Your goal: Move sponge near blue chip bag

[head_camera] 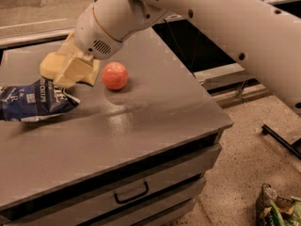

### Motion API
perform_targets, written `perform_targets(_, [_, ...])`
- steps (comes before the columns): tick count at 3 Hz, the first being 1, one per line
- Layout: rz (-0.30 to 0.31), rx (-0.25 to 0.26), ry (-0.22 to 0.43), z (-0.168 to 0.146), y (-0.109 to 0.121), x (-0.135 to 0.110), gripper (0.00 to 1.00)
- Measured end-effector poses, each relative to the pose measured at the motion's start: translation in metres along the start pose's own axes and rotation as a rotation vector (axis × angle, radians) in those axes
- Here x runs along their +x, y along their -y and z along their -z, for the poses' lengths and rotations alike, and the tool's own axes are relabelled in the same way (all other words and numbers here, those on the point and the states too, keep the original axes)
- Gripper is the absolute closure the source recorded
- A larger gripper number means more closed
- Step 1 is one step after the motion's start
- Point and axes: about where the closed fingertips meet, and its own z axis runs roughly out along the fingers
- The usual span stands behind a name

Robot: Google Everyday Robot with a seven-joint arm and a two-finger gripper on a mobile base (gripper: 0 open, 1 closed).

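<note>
Over a gray cabinet top (155, 126) with a drawer (131, 192) set in its front, above a pebbled floor, we see the robot's gripper (69, 75) opening its pale blocky fingers. The blue chip bag (35, 100) lies just below and in front of the gripper, its crumpled top close under the fingers. A red apple (114, 76) sits just beside the gripper, on its picture-right side.
</note>
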Motion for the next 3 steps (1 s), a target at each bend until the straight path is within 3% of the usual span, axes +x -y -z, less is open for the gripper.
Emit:
perform_targets(1, [0.002, 0.001, -0.003, 0.0002, -0.0007, -0.0009, 0.05])
perform_targets(3, [0.005, -0.001, -0.003, -0.0004, -0.0016, -0.0023, 0.00])
